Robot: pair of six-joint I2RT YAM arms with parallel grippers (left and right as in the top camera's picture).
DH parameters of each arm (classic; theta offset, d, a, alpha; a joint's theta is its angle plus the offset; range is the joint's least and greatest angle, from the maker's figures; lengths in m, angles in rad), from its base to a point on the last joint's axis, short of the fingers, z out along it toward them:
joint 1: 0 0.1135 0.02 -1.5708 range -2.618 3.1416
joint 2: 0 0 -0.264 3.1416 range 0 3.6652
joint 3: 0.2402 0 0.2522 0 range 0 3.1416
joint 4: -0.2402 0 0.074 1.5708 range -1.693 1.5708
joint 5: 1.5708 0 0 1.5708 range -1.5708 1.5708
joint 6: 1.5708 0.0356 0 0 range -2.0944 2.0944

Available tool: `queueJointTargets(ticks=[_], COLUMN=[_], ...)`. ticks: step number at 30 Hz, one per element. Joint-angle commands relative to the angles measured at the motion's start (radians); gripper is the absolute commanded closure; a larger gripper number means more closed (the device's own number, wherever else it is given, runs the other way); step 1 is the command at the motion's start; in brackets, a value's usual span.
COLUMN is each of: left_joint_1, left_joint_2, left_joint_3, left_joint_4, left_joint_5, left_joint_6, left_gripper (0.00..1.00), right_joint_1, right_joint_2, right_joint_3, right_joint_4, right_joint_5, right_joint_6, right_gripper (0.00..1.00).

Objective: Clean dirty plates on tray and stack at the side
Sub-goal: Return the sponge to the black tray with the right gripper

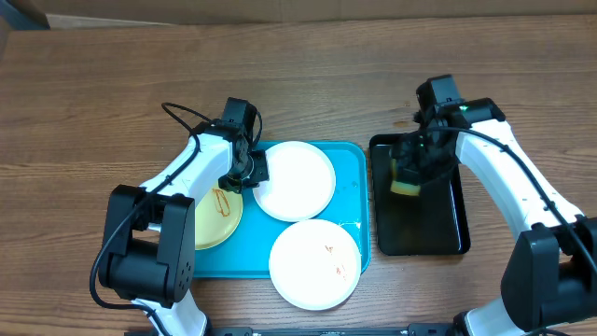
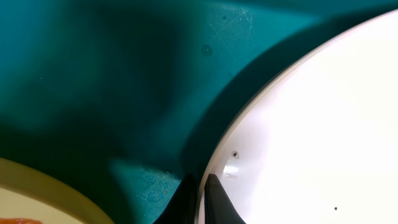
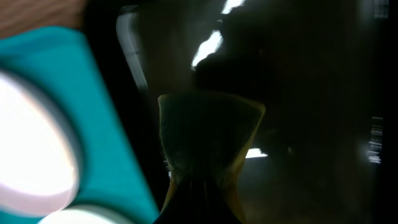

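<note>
The turquoise tray [image 1: 353, 168] carries three plates. A pale yellow-green plate [image 1: 213, 224] with an orange-brown smear lies at its left. A clean-looking white plate [image 1: 297, 180] lies at the back. A second white plate [image 1: 315, 264] with small smears overhangs the tray's front edge. My left gripper [image 1: 250, 170] is shut on the left rim of the back white plate [image 2: 311, 124], one finger on each side of the rim [image 2: 200, 202]. My right gripper [image 1: 411, 173] is shut on a yellow sponge [image 3: 208, 137] just above the black tray [image 1: 438, 224].
The glossy black tray [image 3: 311, 93] lies right of the turquoise tray [image 3: 93, 124], their edges close together. Bare wooden table [image 1: 308, 75] stretches behind both trays and on the far left and right. Both arm bases stand at the front edge.
</note>
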Motion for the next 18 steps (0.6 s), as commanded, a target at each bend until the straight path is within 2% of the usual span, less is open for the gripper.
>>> queueJointTargets(ticks=[1, 4, 5, 6, 8, 9, 13, 15, 17, 18], left_joint_1=[0.0, 0.0, 0.0, 0.0, 0.0, 0.0, 0.0, 0.0, 0.0, 0.0], left_joint_2=[0.009, 0.009, 0.009, 0.009, 0.009, 0.009, 0.009, 0.009, 0.009, 0.009], left_joint_3=[-0.016, -0.016, -0.016, -0.016, -0.016, -0.016, -0.016, -0.016, -0.016, -0.016], left_joint_4=[0.008, 0.008, 0.008, 0.008, 0.008, 0.008, 0.007, 0.007, 0.007, 0.007], left_joint_5=[-0.063, -0.063, -0.063, -0.063, -0.063, -0.063, -0.063, -0.063, -0.063, -0.063], left_joint_6=[-0.036, -0.036, -0.036, -0.036, -0.036, -0.036, -0.036, -0.035, -0.035, -0.036], left_gripper=[0.96, 0.96, 0.96, 0.96, 0.96, 0.96, 0.93, 0.96, 0.96, 0.96], right_joint_1=[-0.011, -0.011, -0.011, -0.011, -0.011, -0.011, -0.011, -0.011, -0.01, -0.009], right_joint_2=[-0.025, -0.024, -0.024, -0.024, -0.024, -0.024, -0.024, -0.024, -0.024, -0.024], right_joint_3=[-0.055, -0.116, -0.139, -0.169, -0.199, -0.215, -0.28, -0.313, -0.344, -0.36], right_joint_4=[0.01, 0.07, 0.093, 0.121, 0.146, 0.16, 0.215, 0.24, 0.259, 0.266], right_joint_5=[0.111, 0.138, 0.143, 0.143, 0.146, 0.146, 0.146, 0.145, 0.145, 0.145], right_joint_6=[-0.002, -0.002, -0.002, -0.002, -0.003, -0.002, -0.002, -0.001, -0.001, -0.001], right_gripper=[0.96, 0.96, 0.9, 0.61, 0.24, 0.14, 0.12, 0.14, 0.21, 0.3])
